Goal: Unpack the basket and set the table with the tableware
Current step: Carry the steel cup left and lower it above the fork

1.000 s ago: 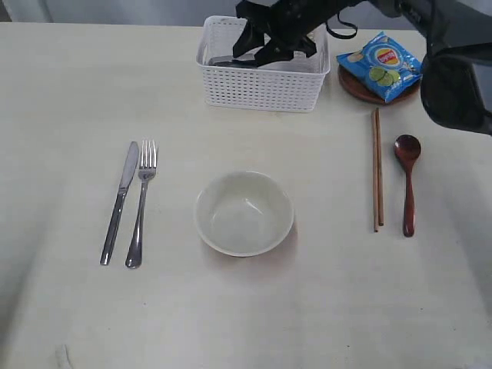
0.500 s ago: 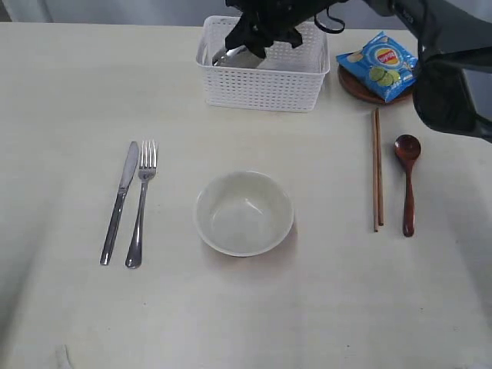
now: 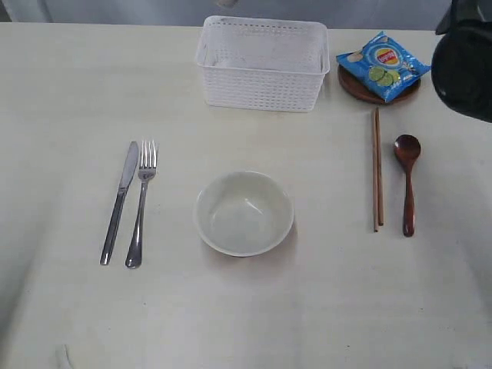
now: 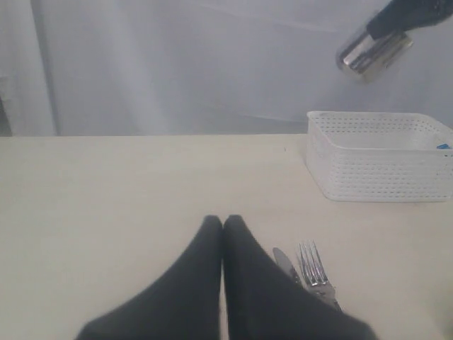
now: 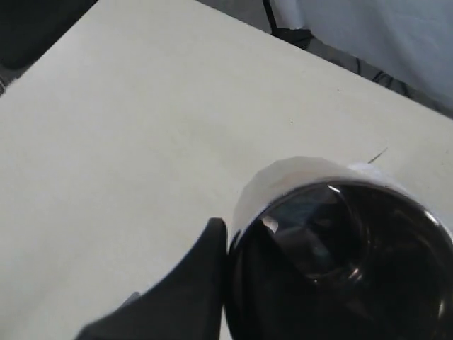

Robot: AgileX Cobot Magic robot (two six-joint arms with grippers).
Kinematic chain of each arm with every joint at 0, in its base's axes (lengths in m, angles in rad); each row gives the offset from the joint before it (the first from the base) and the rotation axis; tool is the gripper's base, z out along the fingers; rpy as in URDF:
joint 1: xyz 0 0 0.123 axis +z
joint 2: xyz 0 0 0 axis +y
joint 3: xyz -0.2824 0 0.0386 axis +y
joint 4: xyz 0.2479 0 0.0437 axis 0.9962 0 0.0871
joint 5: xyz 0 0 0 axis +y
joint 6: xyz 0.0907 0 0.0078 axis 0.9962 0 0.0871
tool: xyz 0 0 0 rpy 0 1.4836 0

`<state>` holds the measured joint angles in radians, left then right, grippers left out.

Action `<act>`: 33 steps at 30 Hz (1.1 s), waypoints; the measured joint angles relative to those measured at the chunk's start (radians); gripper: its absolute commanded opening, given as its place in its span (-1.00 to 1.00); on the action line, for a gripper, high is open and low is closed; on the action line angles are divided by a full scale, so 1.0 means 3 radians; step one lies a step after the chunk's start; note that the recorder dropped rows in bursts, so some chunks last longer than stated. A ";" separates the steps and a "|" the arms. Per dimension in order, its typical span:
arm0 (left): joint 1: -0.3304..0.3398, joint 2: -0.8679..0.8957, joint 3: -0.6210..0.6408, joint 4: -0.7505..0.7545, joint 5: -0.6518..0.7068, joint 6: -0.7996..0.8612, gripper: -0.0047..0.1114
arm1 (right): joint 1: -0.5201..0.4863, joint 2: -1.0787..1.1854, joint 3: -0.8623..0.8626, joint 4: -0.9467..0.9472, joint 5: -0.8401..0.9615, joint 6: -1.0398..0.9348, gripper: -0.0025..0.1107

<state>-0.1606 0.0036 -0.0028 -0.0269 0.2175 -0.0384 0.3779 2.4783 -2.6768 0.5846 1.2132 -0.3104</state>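
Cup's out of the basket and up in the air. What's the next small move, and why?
Probably carry the steel cup down toward the bare table between the bowl and the chopsticks. The right gripper holds it high above the basket, which looks empty, and that spot is free.

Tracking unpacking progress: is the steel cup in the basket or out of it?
Out: the steel cup hangs tilted in the air, clear of the basket, which looks empty.
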 measured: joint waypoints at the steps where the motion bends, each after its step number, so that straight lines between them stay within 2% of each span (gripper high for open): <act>1: 0.0000 0.0000 0.0000 0.0000 0.0000 0.0000 -0.92 | 0.0097 -0.0052 -0.0006 -0.0133 0.0000 -0.0005 -0.96; 9: 0.0000 0.0000 0.0000 0.0000 0.0000 0.0000 -0.92 | 0.0730 -0.0200 -0.0006 -0.0945 0.0052 0.0384 -0.96; 13: 0.0000 0.0000 0.0000 0.0000 0.0000 0.0000 -0.92 | 0.0708 -0.0238 -0.0006 -0.1337 0.0052 0.0664 -0.96; 20: 0.0000 0.0000 0.0000 0.0000 0.0000 0.0000 -0.92 | 0.0481 -0.0379 0.0054 -0.1493 0.0052 0.0838 -0.96; 23: 0.0000 0.0000 0.0000 0.0000 0.0000 0.0000 -0.92 | 0.0467 -0.0626 0.0423 -0.1508 0.0052 0.0851 -0.96; 26: 0.0000 0.0000 0.0000 0.0000 0.0000 0.0000 -0.92 | 0.0476 -0.1015 0.1107 -0.1495 0.0039 0.0852 -0.96; 30: 0.0000 0.0000 0.0000 0.0000 0.0000 0.0000 -0.92 | 0.0628 -0.1499 0.2016 -0.1474 -0.0018 0.0722 -0.96; 33: 0.0000 0.0000 0.0000 0.0000 0.0000 0.0000 -0.92 | 0.0827 -0.1746 0.2502 -0.1482 -0.0397 0.0698 -0.96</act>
<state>-0.1606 0.0036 -0.0028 -0.0269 0.2175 -0.0384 0.6260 1.9543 -1.9263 0.1401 1.0942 -0.1009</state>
